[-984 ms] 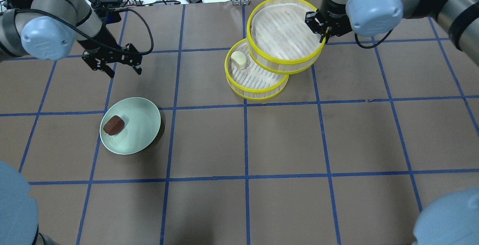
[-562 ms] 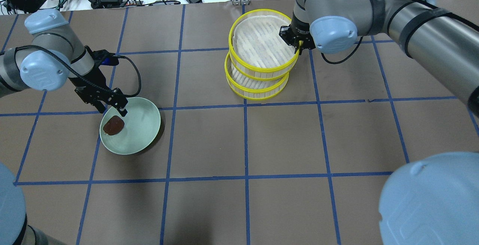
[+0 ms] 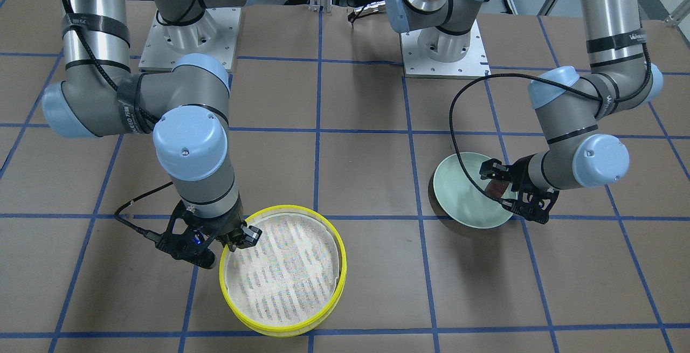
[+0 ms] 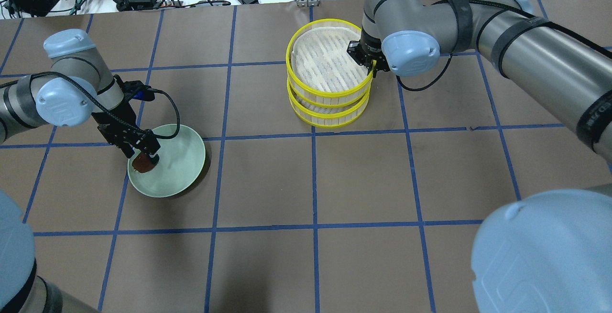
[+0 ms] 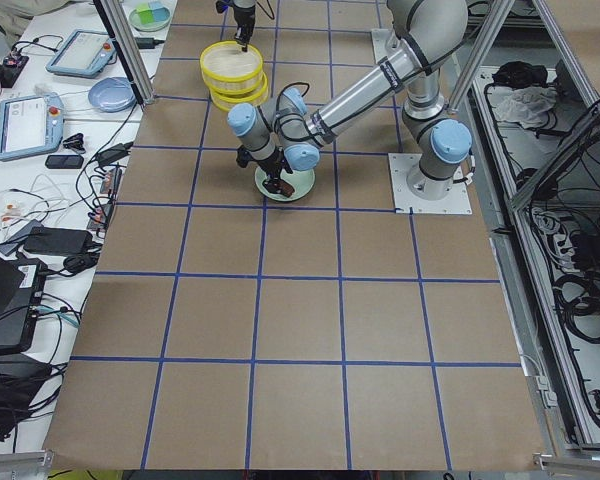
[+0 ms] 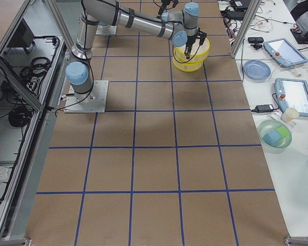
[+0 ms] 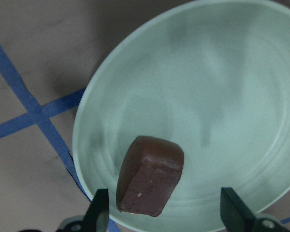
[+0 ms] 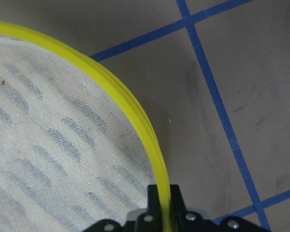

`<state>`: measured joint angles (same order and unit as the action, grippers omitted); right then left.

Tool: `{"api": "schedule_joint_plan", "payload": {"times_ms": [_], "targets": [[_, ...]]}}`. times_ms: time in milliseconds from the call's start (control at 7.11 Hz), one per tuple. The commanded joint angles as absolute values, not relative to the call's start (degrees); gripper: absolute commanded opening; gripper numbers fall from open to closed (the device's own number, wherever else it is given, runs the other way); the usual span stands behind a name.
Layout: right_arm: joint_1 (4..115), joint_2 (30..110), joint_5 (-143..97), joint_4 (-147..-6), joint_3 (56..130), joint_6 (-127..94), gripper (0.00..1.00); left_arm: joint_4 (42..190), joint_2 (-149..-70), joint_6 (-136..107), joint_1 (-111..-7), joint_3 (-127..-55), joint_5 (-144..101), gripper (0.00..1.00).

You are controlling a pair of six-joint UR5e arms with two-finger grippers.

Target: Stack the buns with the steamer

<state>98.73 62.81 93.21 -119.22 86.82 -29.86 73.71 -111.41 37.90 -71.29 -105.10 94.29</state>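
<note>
One small dark reddish-brown block-shaped bun [image 7: 151, 175] lay on the pale green round plate [image 4: 184, 155], toward its left edge. My left gripper [image 4: 145, 155] hung over it, jaws spread wide to either side and not closed on it. Well right of the plate, the upper yellow-rimmed round steamer tier with white mesh lining [image 4: 330, 97] was being lowered onto its twin lower tier [image 4: 330, 119]. My right gripper [image 4: 370, 64] was pinched on the upper rim. I judged the stacking not yet done, with the brown bun left to lift in. No second bun showed.
</note>
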Motion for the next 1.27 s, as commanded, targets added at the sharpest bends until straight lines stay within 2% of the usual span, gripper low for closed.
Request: {"api": "schedule_joint_plan", "payload": {"times_ms": [0, 141, 281, 562, 1125], "targets": [[98.8, 62.8, 93.2, -119.4, 88.7, -29.3, 0.00, 72.3, -112.8, 38.1, -71.3, -105.3, 94.4, 0.63], [98.8, 62.8, 93.1, -119.3, 88.7, -29.3, 0.00, 71.6, -113.2, 38.1, -71.4, -105.0, 95.6, 0.23], [98.8, 62.8, 93.1, -119.4, 88.7, -29.3, 0.00, 71.6, -113.2, 37.9, -71.4, -104.9, 96.2, 0.00], [98.9, 63.1, 92.9, -119.7, 88.7, -29.3, 0.00, 71.2, -112.1, 36.0, -71.6, -104.2, 95.5, 0.00], [98.9, 62.9, 92.5, -120.1, 88.6, -29.4, 0.00, 70.6, -111.0, 25.5, -73.1, -95.0, 95.3, 0.00]]}}
